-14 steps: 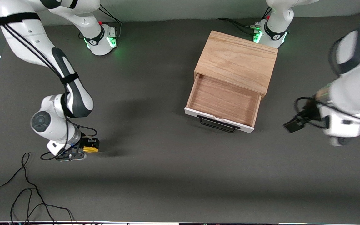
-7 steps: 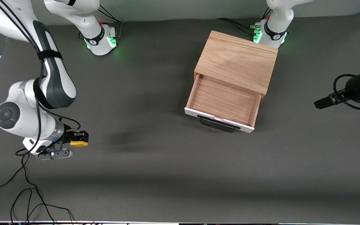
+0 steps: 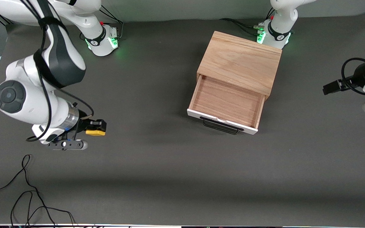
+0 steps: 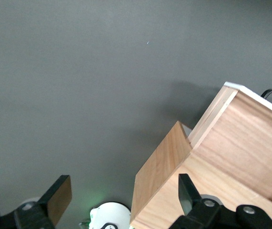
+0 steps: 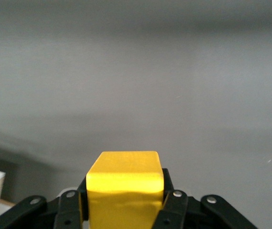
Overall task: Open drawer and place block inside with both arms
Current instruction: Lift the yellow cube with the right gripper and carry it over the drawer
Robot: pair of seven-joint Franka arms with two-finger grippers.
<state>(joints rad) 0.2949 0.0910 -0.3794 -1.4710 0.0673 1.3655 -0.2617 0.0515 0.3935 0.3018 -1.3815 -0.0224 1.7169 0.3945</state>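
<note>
The right hand [image 3: 95,128] is clamped on the yellow block [image 3: 95,132], one finger on each side of it, and holds it in the air over the bare counter [image 3: 157,177] toward the right arm's end. The grip looks firm, so I judge the block is ready to be carried. The drawer [image 3: 225,103] of the oak cabinet [image 3: 241,61] stands pulled out, its wood floor bare and its black bar handle [image 3: 221,126] free, so the way in from above is clear. The drawer is well apart from the right hand. The left hand [image 3: 331,87] hangs over the counter at the left arm's end, its fingers [image 4: 57,198] wide apart and holding nothing; I think it waits there to keep out of the way.

Compared with one second ago, the right hand has lifted the block off the counter and turned toward the cabinet, and the left hand has drawn away from the drawer front toward the counter's edge. The drawer itself has not moved
</note>
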